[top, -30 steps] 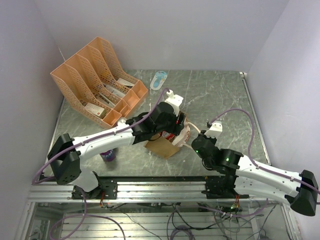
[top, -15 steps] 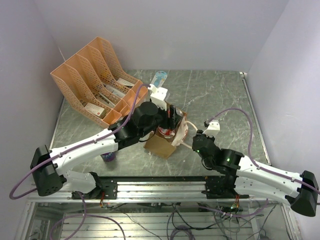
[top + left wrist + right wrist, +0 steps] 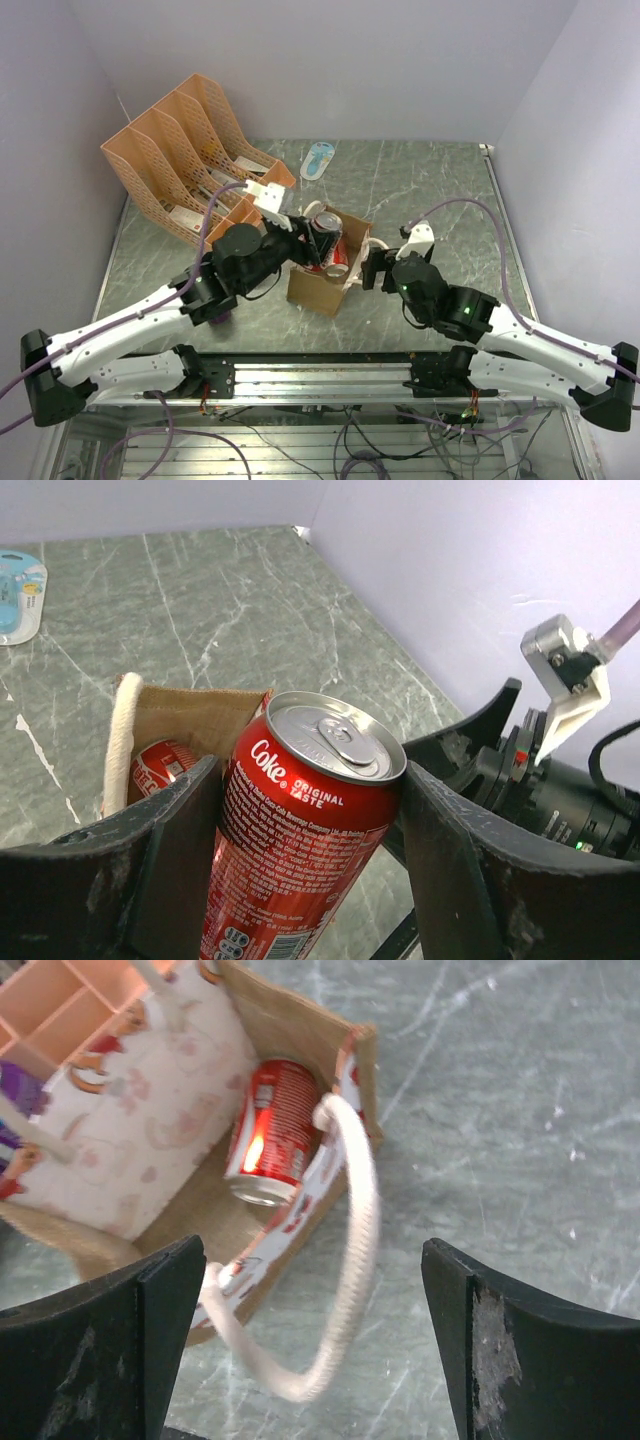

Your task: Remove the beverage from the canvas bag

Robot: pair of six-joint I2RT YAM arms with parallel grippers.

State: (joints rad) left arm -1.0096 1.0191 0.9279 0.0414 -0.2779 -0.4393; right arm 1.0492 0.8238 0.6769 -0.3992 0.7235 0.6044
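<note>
My left gripper (image 3: pixel 310 780) is shut on a red Coke can (image 3: pixel 300 850), upright between both fingers, lifted just above the canvas bag (image 3: pixel 190 715). From the top view the held can (image 3: pixel 326 227) hangs over the bag's (image 3: pixel 318 288) far-left rim. A second red can (image 3: pixel 270 1130) lies on its side inside the bag. My right gripper (image 3: pixel 315 1290) stands open at the bag's right side, with the cream loop handle (image 3: pixel 355 1250) hanging loose between its fingers, just released.
An orange file rack (image 3: pixel 190 160) stands at the back left. A blue packet (image 3: pixel 318 160) lies near the back wall. A purple object (image 3: pixel 218 312) sits under my left arm. Bare marble table (image 3: pixel 440 190) lies to the right of the bag.
My left gripper has drawn back toward the left and lifted the can out of the bag. My right gripper has opened and let go of the handle, which dropped loose.
</note>
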